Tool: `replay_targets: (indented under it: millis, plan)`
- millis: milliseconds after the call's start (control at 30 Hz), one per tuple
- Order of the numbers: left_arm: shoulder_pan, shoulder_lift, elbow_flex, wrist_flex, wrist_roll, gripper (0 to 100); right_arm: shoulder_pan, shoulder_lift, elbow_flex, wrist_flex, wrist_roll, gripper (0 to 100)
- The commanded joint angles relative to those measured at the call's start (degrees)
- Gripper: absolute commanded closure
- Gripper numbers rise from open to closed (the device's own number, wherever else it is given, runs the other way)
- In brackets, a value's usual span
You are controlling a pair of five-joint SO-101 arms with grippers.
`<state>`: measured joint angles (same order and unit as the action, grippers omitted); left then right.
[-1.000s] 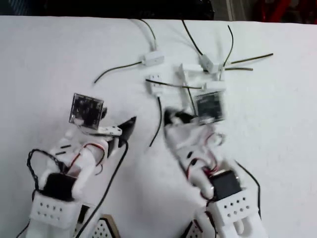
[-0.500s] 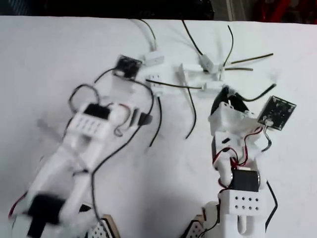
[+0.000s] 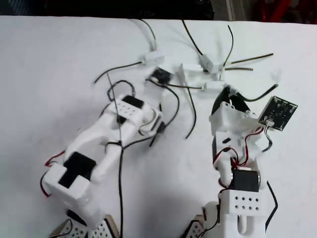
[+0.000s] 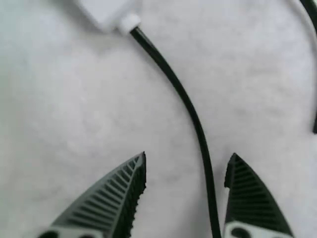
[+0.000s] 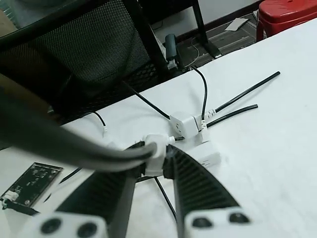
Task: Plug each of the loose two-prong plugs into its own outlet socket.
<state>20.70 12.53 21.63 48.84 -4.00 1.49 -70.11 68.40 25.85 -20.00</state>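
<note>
White table [image 3: 49, 59] under both arms, with cords and small white blocks bunched near the far edge. Black chair [image 5: 99, 44] past that edge.

First, the left gripper [image 4: 188, 159]: fingers wide apart, holding nothing. Low over the table, between its middle and the far edge. Black cord [image 4: 190, 116] straight down the gap, closer to one finger than the other. At the end of that cord, flat on the table: a white end block [image 4: 106, 11]. Hard to tell whether plug or socket.

Next, the right gripper [image 5: 158, 158]: squeezed tight on a white plug [image 5: 154, 148], up off the table, over the right half. Thick black lead out of one end of the plug. Long side of the plug seemingly across the table, lead end toward the right edge, other end toward the left edge. Prongs hidden. Just past it, toward the far edge: a second white block [image 5: 207, 157], then a white socket block [image 5: 184, 123] with cords.

Farther out: a far white block [image 3: 152, 58] near the middle of the far edge, and short loose cords [image 3: 252, 58] toward the far right corner.

How far along? Early, by the look of it. One plug picked up but not pushed in yet. No pair clearly pushed together. Most likely left to do: turn the held plug to face its socket, push it in, then do the same for the others.
</note>
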Motion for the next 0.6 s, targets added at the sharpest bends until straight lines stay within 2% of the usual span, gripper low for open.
replay_targets:
  millis: [0, 200, 500, 567]
  plan:
    - [1.6, -0.4, -2.6, 2.3, -4.2, 75, 0.6, -1.2, -0.6, -0.8, 0.0, 98.1]
    - [1.5, -0.2, -2.4, 7.6, -4.7, 85, 0.6, -1.2, -0.6, -0.7, 0.0, 98.1]
    - [2.0, -0.2, -2.3, 12.6, -4.7, 86, 0.6, -1.2, -0.5, -0.6, 0.0, 98.1]
    - [2.5, -0.2, -2.3, 14.1, -4.8, 90, 0.6, -1.2, -0.3, -0.6, 0.0, 98.1]
